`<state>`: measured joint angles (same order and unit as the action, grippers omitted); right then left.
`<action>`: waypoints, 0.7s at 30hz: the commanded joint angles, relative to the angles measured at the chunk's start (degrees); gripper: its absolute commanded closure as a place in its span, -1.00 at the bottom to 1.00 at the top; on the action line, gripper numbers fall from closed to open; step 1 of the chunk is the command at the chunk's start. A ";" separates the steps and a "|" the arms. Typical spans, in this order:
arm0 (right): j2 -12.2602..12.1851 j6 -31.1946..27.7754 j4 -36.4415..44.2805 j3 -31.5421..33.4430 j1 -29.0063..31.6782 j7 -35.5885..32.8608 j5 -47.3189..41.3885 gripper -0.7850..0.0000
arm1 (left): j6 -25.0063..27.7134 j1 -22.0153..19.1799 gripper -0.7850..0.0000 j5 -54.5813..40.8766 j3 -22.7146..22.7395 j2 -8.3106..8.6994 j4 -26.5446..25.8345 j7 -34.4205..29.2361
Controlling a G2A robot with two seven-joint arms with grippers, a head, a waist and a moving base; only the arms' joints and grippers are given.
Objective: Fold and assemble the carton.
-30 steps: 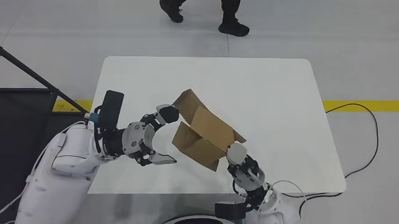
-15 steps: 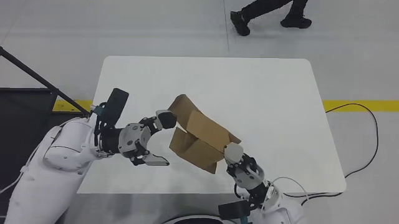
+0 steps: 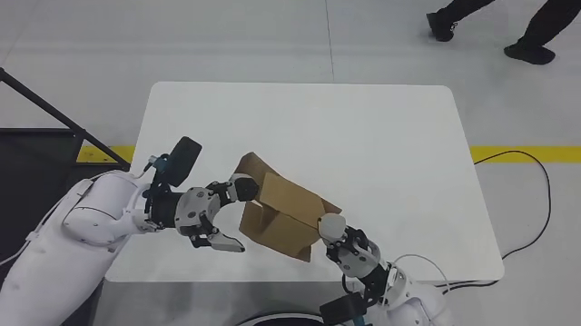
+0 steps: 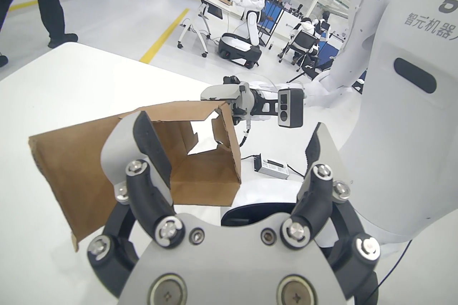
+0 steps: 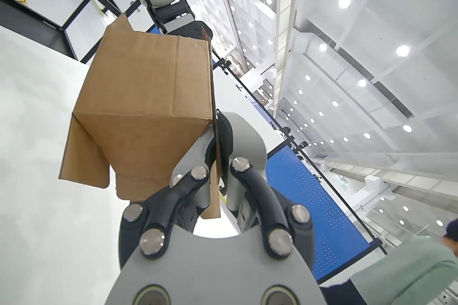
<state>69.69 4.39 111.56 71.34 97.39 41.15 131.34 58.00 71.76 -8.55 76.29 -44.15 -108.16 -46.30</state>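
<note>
Carton point(image 3: 281, 208) sits part-opened over the near side of the counter point(image 3: 390, 135). Right end effector point(image 5: 218, 134) is clamped on one panel edge, apparently to anchor it; left end effector point(image 4: 230, 127) is spread wide, one finger point(image 4: 143, 142) at the open end, likely to square it

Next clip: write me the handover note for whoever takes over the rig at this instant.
Left tool: open, one finger at the carton's open end.
Right tool: shut on the edge of a flap at the other end.
Carton: opened into a square tube, held between both tools over the near side of the table.
Done: tube opened up.
Left: fold the end flaps shut.
</note>
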 commanded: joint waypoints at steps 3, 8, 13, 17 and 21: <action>-0.19 -0.56 0.10 0.36 -0.05 -0.33 -0.31 1.00 | 0.00 -0.35 -1.00 -1.94 -1.00 2.31 0.16 0.00; -0.39 -1.01 0.25 0.41 -0.04 -0.51 -0.49 1.00 | 0.00 -0.96 -1.00 -3.27 -3.50 5.16 0.02 0.00; -0.59 -1.63 0.28 0.30 -0.18 -0.48 -0.37 1.00 | 0.00 -2.33 -1.00 -4.59 -5.90 7.65 0.34 0.00; -0.74 -1.97 0.21 0.16 -0.35 -0.34 -0.44 1.00 | 0.00 -3.65 -1.00 -5.05 -7.98 9.13 0.75 0.00; -0.88 -2.25 0.18 -0.06 -0.48 -0.39 -0.30 1.00 | 0.00 -5.18 -1.00 -5.59 -10.06 10.30 0.93 0.00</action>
<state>68.84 2.17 111.73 71.33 96.94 40.81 130.97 58.00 66.96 -14.01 66.77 -34.13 -107.30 -46.29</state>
